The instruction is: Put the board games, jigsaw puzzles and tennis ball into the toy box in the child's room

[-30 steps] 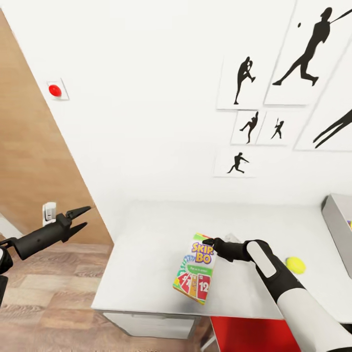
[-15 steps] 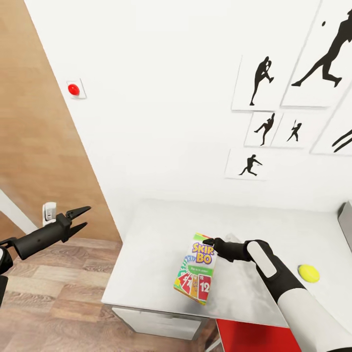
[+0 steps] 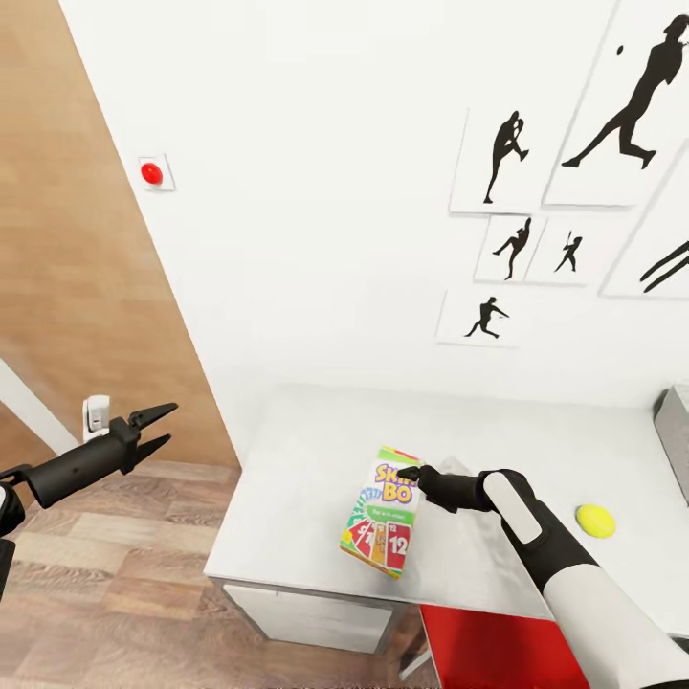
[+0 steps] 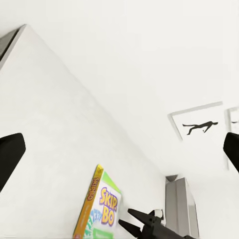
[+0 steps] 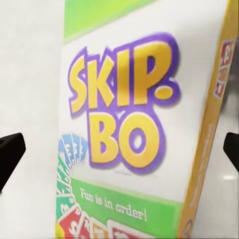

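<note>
The SKIP-BO board game (image 3: pixel 381 517) stands tilted over the left part of the light-grey table (image 3: pixel 306 450). My right gripper (image 3: pixel 411 476) is open, its fingertips at the box's upper right corner. The right wrist view has the printed face (image 5: pixel 129 124) close in front of the gripper, with one fingertip (image 5: pixel 10 154) off each side. From the left wrist, the box (image 4: pixel 97 209) appears at an angle beside the spread right gripper (image 4: pixel 130 220). The tennis ball (image 3: pixel 595 520) lies on the table to the right. A corner of the grey toy box (image 3: pixel 676 426) shows at the right edge. My left gripper (image 3: pixel 165 428) hangs open over the floor.
A white wall with black athlete prints (image 3: pixel 507 158) runs behind the table. A wood-panelled surface (image 3: pixel 67 287) and plank floor (image 3: pixel 105 574) lie to the left. Something red (image 3: pixel 498 651) sits under the table's front edge. A red button (image 3: pixel 150 172) is on the wall.
The head view has swung left, shifting table, ball and prints to the right. The SKIP-BO box stayed by the right gripper and now sits slightly higher against its fingers. The left arm is unchanged.
</note>
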Controlling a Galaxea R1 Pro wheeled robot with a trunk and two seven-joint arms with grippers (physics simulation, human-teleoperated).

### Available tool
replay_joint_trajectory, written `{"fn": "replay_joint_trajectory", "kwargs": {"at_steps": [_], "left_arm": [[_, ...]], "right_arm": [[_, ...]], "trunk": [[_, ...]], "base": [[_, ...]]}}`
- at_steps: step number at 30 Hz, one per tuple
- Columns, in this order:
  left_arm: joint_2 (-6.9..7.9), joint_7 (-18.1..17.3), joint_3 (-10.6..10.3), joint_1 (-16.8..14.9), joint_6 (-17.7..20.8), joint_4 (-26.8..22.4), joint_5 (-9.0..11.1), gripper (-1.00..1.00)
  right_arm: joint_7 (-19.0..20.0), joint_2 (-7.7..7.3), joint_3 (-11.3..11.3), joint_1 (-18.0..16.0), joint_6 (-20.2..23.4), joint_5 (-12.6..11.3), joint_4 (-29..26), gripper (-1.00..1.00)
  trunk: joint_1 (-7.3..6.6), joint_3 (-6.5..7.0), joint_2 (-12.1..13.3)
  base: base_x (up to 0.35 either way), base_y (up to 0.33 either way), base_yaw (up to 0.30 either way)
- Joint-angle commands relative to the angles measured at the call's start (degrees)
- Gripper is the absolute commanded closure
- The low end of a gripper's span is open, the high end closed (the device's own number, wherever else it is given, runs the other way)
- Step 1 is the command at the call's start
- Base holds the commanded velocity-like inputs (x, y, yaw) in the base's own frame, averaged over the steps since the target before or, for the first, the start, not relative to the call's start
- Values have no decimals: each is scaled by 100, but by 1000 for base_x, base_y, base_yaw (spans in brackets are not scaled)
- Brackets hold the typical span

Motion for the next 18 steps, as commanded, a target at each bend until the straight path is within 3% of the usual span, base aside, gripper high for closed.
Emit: {"fn": "replay_joint_trajectory", "kwargs": {"at_steps": [1, 18], "left_arm": [[-1, -30, 8, -6, 27, -3, -30, -100], [-1, -29, 9, -6, 28, -16, -29, -100]], "right_arm": [[-7, -6, 16, -5, 11, -10, -4, -100], [-11, -6, 16, -4, 13, -10, -31, -100]], "trunk": [[2, -11, -11], [2, -11, -11]], "base": [[-54, 0, 27], [-15, 0, 99]]}}
